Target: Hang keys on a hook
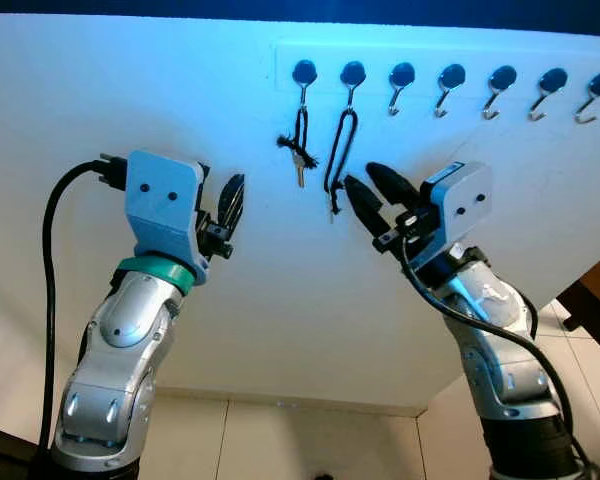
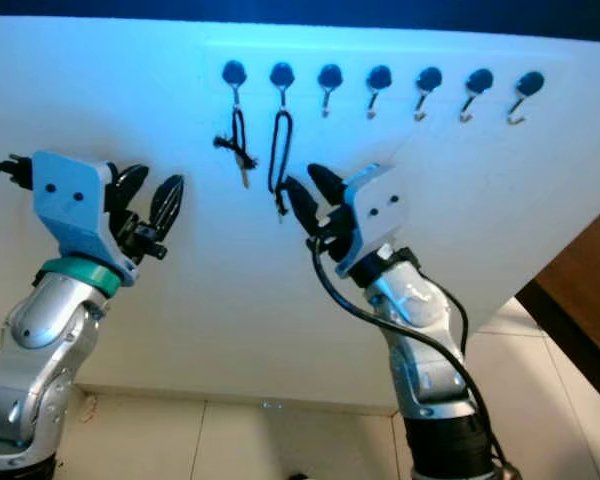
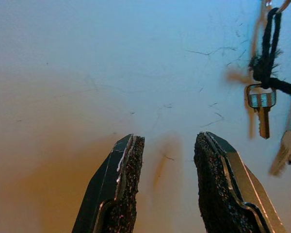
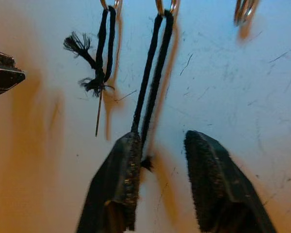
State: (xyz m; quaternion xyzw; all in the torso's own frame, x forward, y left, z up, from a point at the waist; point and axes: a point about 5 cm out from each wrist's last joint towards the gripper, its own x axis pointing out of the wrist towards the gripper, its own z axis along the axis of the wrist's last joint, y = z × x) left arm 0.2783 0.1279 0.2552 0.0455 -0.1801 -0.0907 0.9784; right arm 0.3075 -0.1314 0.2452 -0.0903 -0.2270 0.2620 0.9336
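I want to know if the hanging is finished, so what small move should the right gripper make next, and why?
Probably draw the right gripper straight back from the wall. Its fingers are open and hold nothing, while the long black cord loop already hangs from the second hook, beside the key on the first hook. One finger sits close to the loop's lower end, so retreating slowly should avoid snagging it.

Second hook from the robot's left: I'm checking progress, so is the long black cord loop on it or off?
On. The cord loop hangs from the second hook; the open right end effector is at its lower end.
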